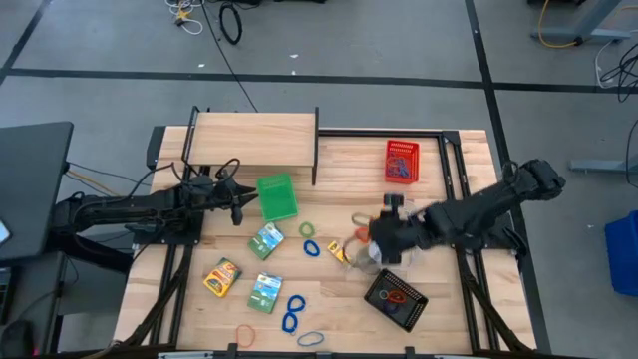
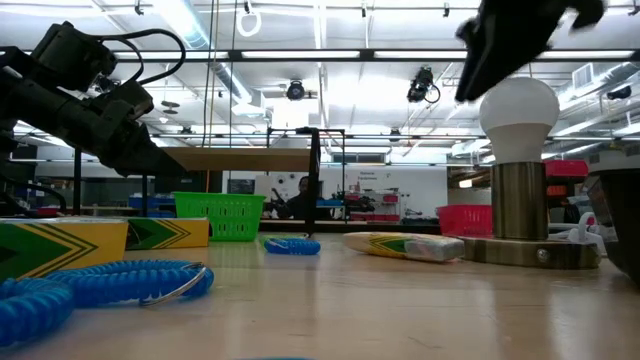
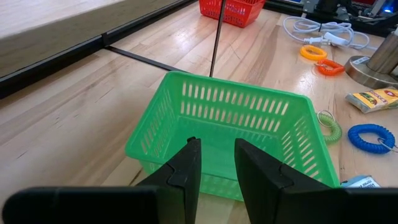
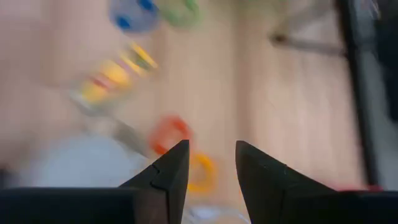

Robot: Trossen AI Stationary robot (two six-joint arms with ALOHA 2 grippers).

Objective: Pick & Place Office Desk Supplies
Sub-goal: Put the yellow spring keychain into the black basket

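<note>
Right gripper (image 4: 207,163): hovering open and empty mid-bench, directly over the orange coiled plastic loop (image 4: 169,134).
Left gripper (image 3: 217,163): waiting, parted, empty, facing the green plastic mesh basket (image 3: 227,127).

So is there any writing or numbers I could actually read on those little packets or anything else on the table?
None can be read.
Green printed packets: printing too small to read.
Yellow printed packet: too small to read.
Yellow packet beside the lamp base: print blurred.
Signs in the room behind the wooden table: too small to read.
</note>
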